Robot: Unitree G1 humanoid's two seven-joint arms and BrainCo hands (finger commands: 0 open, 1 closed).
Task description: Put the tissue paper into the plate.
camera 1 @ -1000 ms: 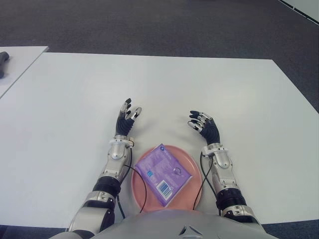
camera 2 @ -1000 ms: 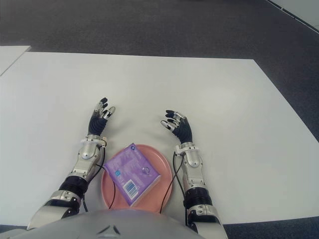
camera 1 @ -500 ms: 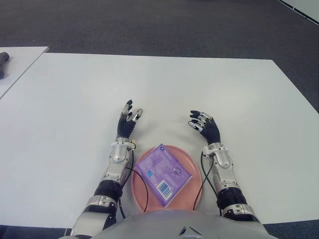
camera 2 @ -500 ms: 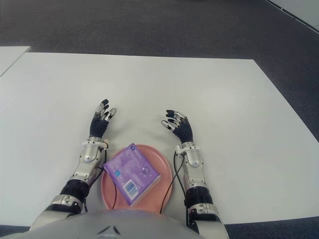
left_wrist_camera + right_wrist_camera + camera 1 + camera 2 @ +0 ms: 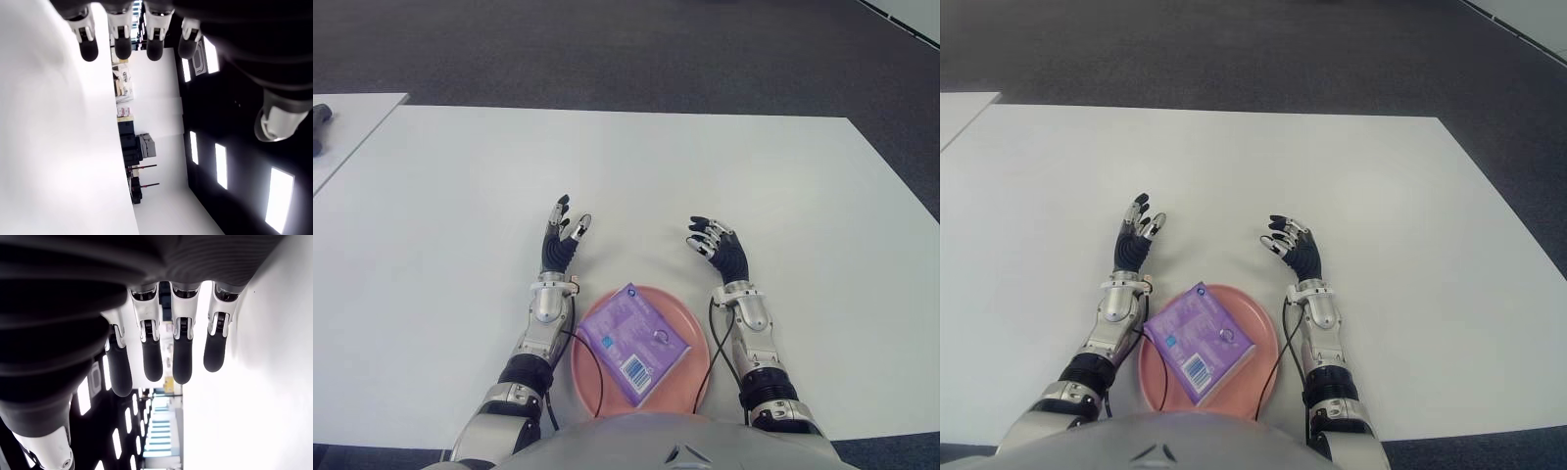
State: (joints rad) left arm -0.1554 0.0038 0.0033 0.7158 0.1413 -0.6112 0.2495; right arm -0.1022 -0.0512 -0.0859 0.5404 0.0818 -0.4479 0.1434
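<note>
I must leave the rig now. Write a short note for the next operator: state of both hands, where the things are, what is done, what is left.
Left hand: open, empty, beyond the plate's left side.
Right hand: open, empty, beyond the plate's right side.
Tissue pack: lies flat in the pink plate, at the near edge of the table, just in front of the robot.
Done: tissue is in the plate, neither hand touches it.
Left: nothing visible for the task; probably only parking the arms.

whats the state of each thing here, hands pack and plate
left hand: open, empty, beyond the plate's left edge
right hand: open, empty, beyond the plate's right edge
tissue pack: lying flat in the plate
plate: on the table, holding the pack
</note>
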